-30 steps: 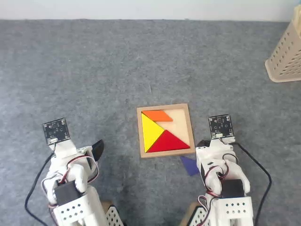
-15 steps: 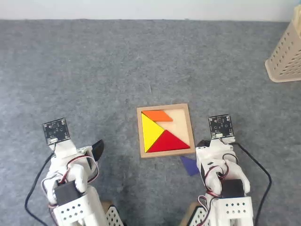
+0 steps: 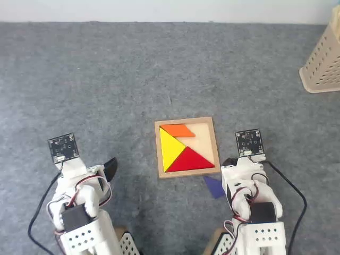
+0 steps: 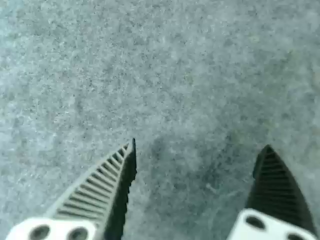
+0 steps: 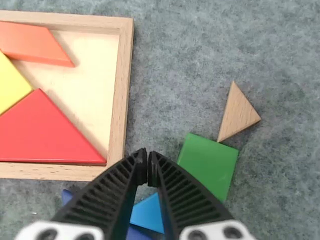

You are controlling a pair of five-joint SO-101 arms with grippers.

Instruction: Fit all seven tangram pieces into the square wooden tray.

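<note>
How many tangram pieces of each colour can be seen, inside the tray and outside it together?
orange piece: 1
yellow piece: 1
red piece: 1
green piece: 1
tan piece: 1
light blue piece: 1
dark blue piece: 1
Total: 7

Robotics lab bench: grey felt tabletop (image 3: 106, 79), left arm (image 3: 79, 207), right arm (image 3: 249, 199), beige perforated basket (image 3: 324, 58).

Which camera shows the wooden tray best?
The high view: the whole wooden tray is in frame, all four rims. The right wrist view cuts it off, catching just one end. The left wrist view faces grey carpet.
</note>
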